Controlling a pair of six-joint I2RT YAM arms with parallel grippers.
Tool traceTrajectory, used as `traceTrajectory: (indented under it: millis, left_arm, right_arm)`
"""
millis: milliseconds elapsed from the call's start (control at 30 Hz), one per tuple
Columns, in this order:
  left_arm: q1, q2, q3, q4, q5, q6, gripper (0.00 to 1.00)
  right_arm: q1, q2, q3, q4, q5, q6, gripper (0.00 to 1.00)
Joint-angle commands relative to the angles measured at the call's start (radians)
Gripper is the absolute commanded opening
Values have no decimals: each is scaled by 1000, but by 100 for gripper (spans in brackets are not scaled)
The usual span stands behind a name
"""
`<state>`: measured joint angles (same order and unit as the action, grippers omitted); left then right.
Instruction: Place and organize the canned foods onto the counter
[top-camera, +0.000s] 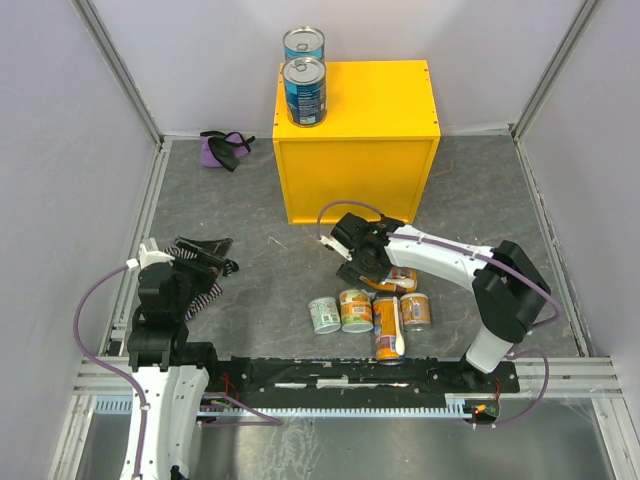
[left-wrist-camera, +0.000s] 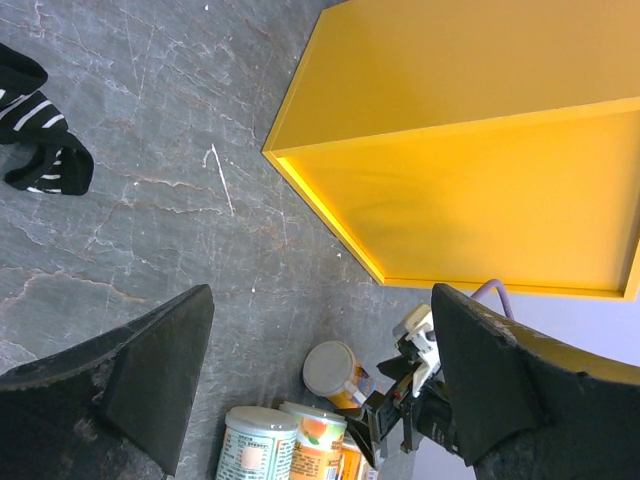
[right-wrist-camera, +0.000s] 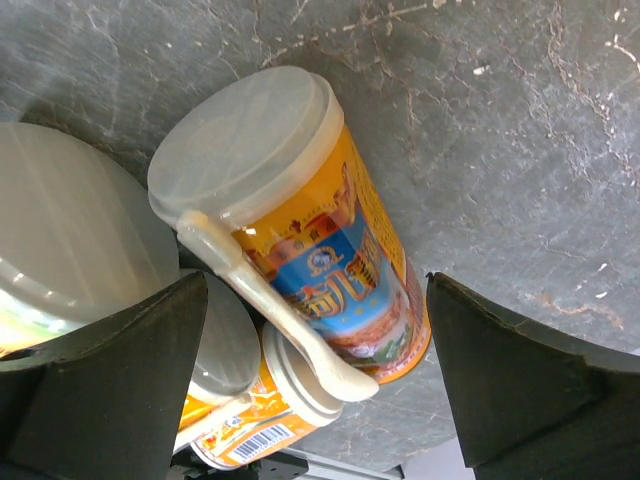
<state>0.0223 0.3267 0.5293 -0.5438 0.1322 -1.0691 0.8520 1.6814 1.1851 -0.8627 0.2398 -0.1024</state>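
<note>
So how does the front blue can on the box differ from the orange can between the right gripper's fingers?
The blue can stands upright on the yellow box; the orange can seems to lie on its side on the floor. The blue can has a bare silver top; the orange can has a pale plastic lid and a white spoon. Both are round cans, neither held.

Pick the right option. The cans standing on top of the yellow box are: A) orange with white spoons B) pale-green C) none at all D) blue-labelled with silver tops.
D: two blue-labelled cans with silver tops stand on the yellow box, while the orange cans and the pale-green can are down on the grey table.
</note>
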Motion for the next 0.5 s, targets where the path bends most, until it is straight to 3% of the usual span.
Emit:
traceTrajectory:
  millis: [0, 467]
  left_arm:
    - [5, 4, -1, 44, -12, -26, 95]
    - [5, 48, 14, 45, -16, 14, 95]
  right_arm:
    - [-8, 30, 50, 40, -39, -20, 97]
    - [-28, 117, 57, 101, -91, -26, 90]
